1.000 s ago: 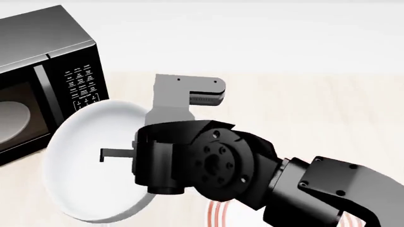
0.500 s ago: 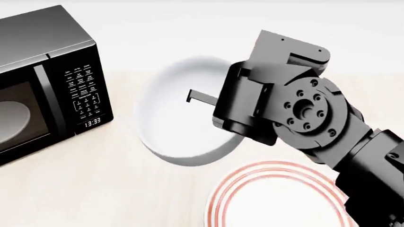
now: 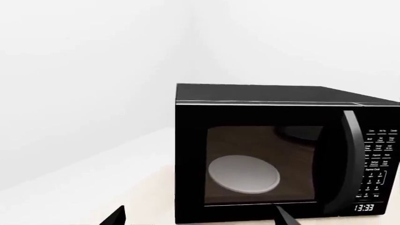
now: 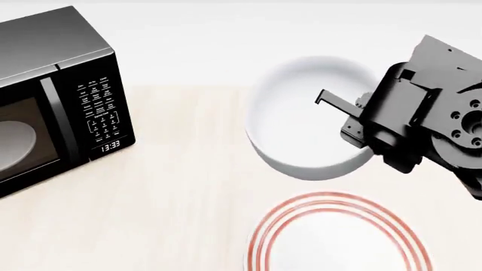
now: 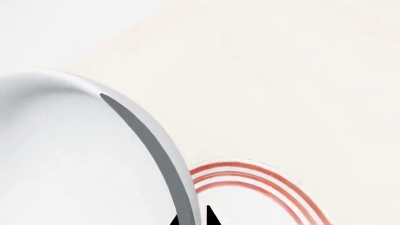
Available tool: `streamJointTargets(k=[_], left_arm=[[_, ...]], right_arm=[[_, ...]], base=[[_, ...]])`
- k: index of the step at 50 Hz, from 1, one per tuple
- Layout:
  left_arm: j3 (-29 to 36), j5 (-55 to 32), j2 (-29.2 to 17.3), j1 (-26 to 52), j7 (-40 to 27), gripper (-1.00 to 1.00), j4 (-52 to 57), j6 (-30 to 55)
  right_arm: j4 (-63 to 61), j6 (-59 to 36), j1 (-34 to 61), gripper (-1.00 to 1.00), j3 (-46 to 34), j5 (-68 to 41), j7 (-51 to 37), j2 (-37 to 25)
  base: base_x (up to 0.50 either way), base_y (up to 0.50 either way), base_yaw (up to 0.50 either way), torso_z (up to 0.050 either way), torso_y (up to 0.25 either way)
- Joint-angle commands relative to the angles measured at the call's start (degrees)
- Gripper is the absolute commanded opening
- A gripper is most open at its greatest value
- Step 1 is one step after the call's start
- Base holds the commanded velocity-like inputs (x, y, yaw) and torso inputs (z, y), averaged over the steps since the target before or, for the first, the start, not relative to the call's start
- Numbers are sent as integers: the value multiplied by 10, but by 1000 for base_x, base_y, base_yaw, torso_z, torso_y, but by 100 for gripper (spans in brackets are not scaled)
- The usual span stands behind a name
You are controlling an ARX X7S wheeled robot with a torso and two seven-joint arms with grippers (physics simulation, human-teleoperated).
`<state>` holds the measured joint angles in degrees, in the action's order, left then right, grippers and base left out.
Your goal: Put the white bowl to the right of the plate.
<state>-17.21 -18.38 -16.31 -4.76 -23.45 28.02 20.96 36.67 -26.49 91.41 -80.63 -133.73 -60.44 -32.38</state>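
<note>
The white bowl hangs tilted above the table, beyond the plate's far edge. My right gripper is shut on the bowl's right wall, with one finger inside it. In the right wrist view the bowl's rim sits pinched between the two dark fingertips of the right gripper. The red-ringed plate lies flat at the near edge of the table and also shows in the right wrist view. My left gripper is open and empty, facing the microwave; it is out of the head view.
A black microwave with its door shut stands at the left; it also shows in the left wrist view, with a pale turntable disc inside. The light wooden table runs between the microwave and the plate.
My right arm has carried the bowl from beside the microwave to the right and farther back. The plate, earlier mostly covered by the arm, now shows.
</note>
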Motion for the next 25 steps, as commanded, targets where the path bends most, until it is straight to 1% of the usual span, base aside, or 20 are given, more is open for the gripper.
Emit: streamJointTargets(k=[1,12,16,19,25], left_arm=[[11,6,-1,6,-3,100,-10,1],[21,10,-3,12,-7,100,-17,4],[23,10,-3,12,-6,100,-18,4],[24,11,-4,14,-7,100,-21,4],[28,13,-5,17,-9,100,-25,5]], right_arm=[[55,-12,1,-100,5,16,34,-40],[114,-26,-3,-100,6,10,60,-62],[146,-35,-1,-100,4,10,74,-61],[193,-49,-1,-100,1,9,94,-52],[365,-108,9,-100,-23,20,168,-1]], base=[[0,0,0,0,0],[0,0,0,0,0],[0,0,0,0,0],[0,0,0,0,3],[0,0,0,0,0]])
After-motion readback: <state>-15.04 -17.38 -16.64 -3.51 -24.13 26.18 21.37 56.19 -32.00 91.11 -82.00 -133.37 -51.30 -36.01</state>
